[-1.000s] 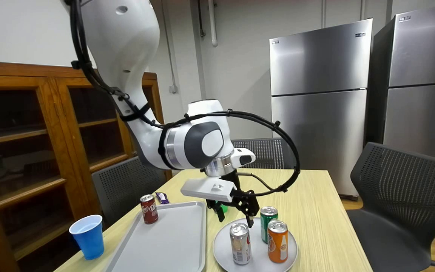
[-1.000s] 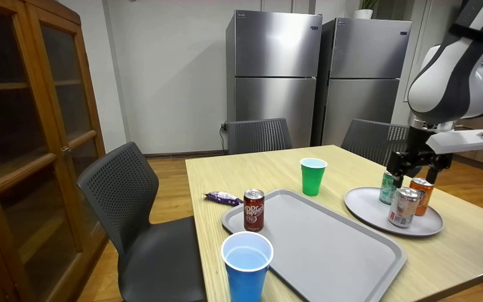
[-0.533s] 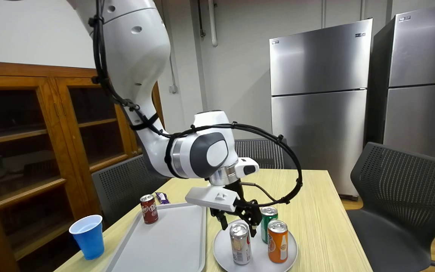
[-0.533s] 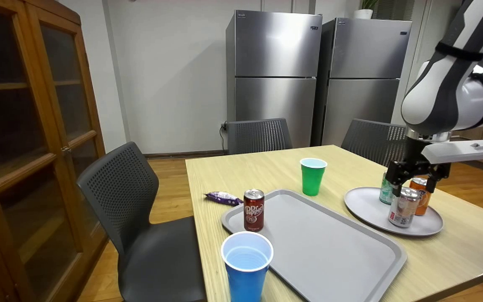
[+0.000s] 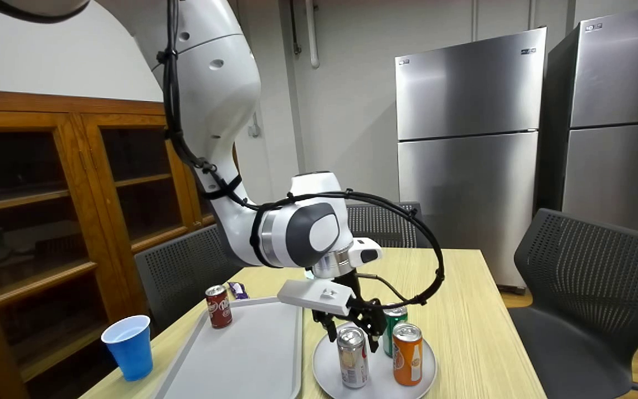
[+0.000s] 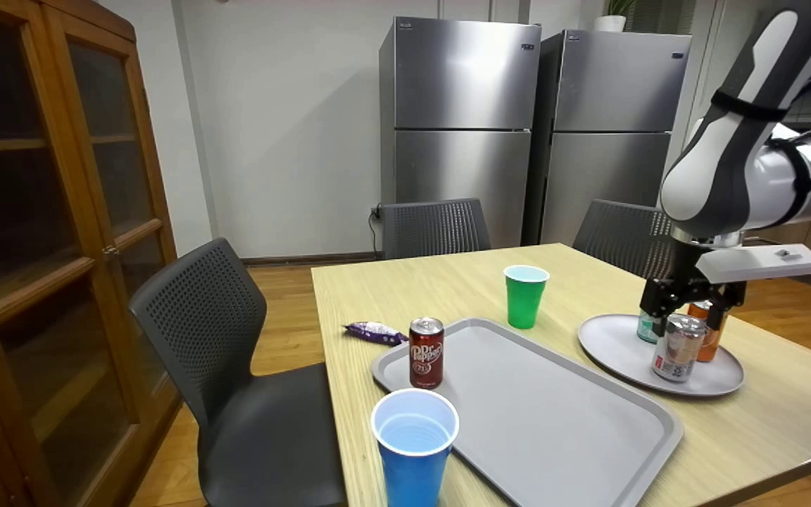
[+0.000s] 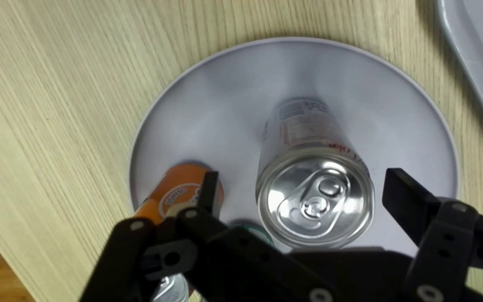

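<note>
Silver Coke can (image 7: 315, 180): upright on round grey plate (image 7: 224, 105); jaws spread apart, one to each side of its top, nothing grasped. Same plate: orange soda can (image 5: 407, 356), green can (image 5: 394, 321). Grey tray (image 5: 252, 343), alongside: Dr Pepper can (image 5: 219, 307). Support: pale wood desk (image 5: 463, 310).

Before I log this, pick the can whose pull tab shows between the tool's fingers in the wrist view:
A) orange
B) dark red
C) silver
C: the silver can shows its tab between the open fingers of the tool, with a gap on each side.
</note>
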Robot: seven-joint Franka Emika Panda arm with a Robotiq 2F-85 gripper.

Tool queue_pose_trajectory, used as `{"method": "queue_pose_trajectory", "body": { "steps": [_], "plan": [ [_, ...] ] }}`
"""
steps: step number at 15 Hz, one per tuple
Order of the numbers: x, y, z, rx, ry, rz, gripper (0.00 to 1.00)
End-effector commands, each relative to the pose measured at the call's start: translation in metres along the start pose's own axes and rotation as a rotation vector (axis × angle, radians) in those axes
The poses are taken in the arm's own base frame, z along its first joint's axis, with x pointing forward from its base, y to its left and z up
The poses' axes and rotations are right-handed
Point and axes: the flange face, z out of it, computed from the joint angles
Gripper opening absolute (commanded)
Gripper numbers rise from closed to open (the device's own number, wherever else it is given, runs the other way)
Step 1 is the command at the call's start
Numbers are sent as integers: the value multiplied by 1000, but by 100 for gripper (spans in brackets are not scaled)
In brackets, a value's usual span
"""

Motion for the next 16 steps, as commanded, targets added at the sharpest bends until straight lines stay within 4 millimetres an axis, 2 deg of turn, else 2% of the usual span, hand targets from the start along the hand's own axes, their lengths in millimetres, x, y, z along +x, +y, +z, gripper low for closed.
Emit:
{"method": "queue_pose_trajectory", "body": {
  "steps": [1,4,5,7,11,16],
  "plan": [
    [8,-4,3,6,-2,11,100],
    [8,-5,5,3,-5,7,99],
    [8,-6,5,4,-5,5,74],
    [8,-7,5,3,-5,2,71],
    [8,-10,2,2,1,-4,40],
    [7,-22,-10,-1,19,-20,39]
  ]
}}
